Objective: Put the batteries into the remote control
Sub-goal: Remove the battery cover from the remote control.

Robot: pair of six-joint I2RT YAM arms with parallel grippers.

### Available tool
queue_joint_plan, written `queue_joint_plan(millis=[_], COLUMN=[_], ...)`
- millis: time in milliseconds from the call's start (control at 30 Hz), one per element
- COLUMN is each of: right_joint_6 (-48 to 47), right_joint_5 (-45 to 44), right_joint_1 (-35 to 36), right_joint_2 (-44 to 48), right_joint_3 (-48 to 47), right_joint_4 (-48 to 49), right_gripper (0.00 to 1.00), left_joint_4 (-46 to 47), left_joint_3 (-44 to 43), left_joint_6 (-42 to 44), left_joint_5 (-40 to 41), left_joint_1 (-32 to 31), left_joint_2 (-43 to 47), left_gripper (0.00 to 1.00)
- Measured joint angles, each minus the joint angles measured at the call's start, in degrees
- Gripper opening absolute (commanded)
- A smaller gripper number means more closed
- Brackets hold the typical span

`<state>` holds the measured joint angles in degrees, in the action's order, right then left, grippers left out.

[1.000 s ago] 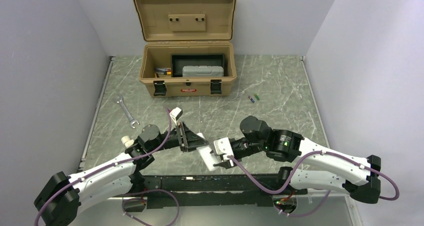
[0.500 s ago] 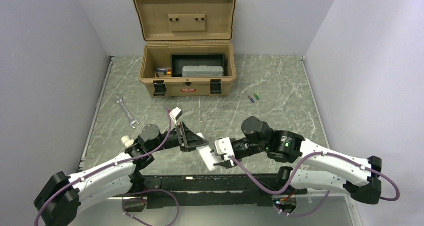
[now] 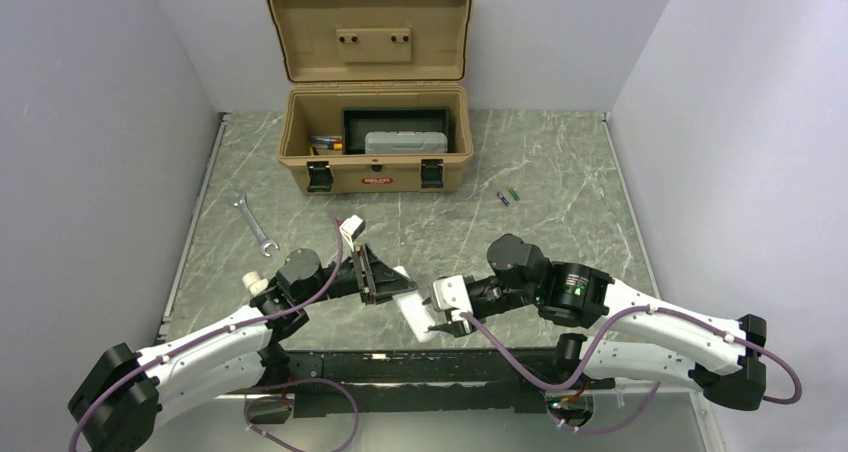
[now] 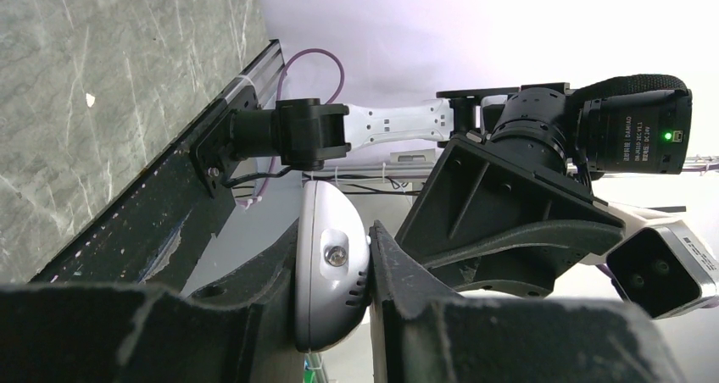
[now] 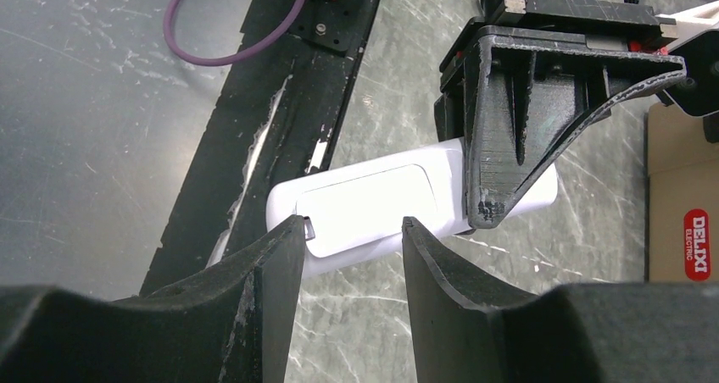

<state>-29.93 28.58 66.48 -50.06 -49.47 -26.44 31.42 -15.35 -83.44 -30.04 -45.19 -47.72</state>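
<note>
The right arm had barely moved. The left gripper stayed clamped on the remote control, off the table. The right gripper stood open at its free end. The batteries lay unmoved near the toolbox.

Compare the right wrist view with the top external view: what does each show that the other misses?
Only the right wrist view shows the outlined panel on the remote control and the right gripper's open jaws at its edge. Only the top external view shows the batteries lying near the toolbox, and the wrench. Both show the left gripper clamping the remote control.
</note>
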Motion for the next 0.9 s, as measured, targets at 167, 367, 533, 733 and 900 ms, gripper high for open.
queue_joint_plan(millis=[167,367,533,733,900], right_joint_6=[0.09,0.02,-0.24,-0.52,-0.50], right_joint_5=[-0.22,-0.63,-0.61,-0.66,-1.01], right_joint_1=[0.00,0.00,0.00,0.00,0.00], right_joint_2=[0.46,0.72,0.55,0.48,0.72], right_joint_3=[0.39,0.39,0.37,0.37,0.37], right_joint_4=[0.00,-0.02,-0.09,-0.15,-0.28], right_gripper=[0.47,0.47,0.46,0.46,0.46], left_joint_4=[0.00,0.04,0.02,0.11,0.48], left_joint_3=[0.00,0.00,0.00,0.00,0.13], left_joint_6=[0.17,0.20,0.22,0.20,0.15], left_joint_5=[-0.02,0.00,0.15,0.35,0.39], left_joint_1=[0.00,0.00,0.00,0.00,0.00], left_joint_2=[0.00,-0.17,-0.17,-0.17,-0.17], left_gripper=[0.00,0.00,0.00,0.00,0.00])
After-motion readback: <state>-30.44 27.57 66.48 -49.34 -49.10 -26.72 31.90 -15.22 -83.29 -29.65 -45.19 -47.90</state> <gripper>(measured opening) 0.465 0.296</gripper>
